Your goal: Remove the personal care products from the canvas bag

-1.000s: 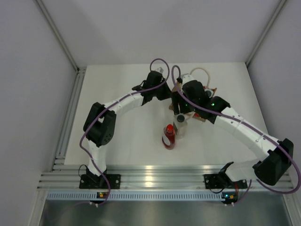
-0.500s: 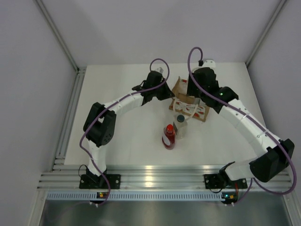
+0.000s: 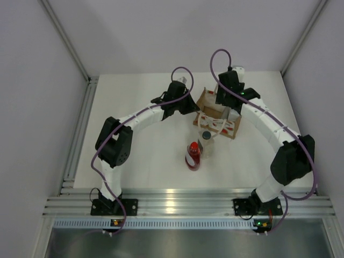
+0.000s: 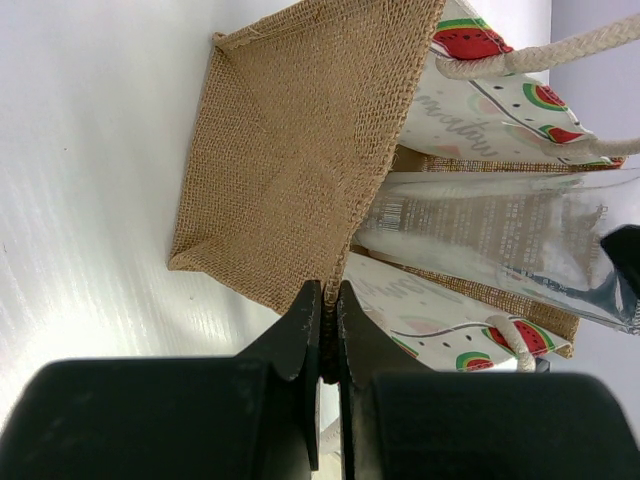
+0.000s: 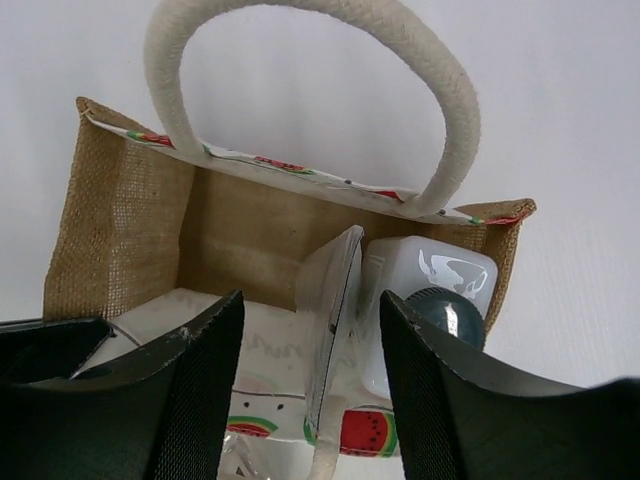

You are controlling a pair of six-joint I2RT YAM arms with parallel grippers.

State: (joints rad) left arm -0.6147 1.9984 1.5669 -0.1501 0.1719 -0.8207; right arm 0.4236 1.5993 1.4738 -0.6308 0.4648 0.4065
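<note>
The canvas bag stands upright at the back middle of the table. My left gripper is shut on the bag's burlap edge, with the jaws pinched on the seam. My right gripper is open and empty, hovering at the bag's mouth. Inside the bag are a whitish bottle with a dark cap and a slim clear-grey container, which also shows in the left wrist view. A red bottle and a second whitish bottle stand on the table in front of the bag.
A cream rope handle arches over the bag's mouth; another handle shows in the left wrist view. The white table ends at an aluminium rail in front. Grey walls close the sides and back.
My right gripper has left the whitish bottle standing beside the red bottle and moved back up to the bag's mouth. The left gripper has kept its hold on the bag.
</note>
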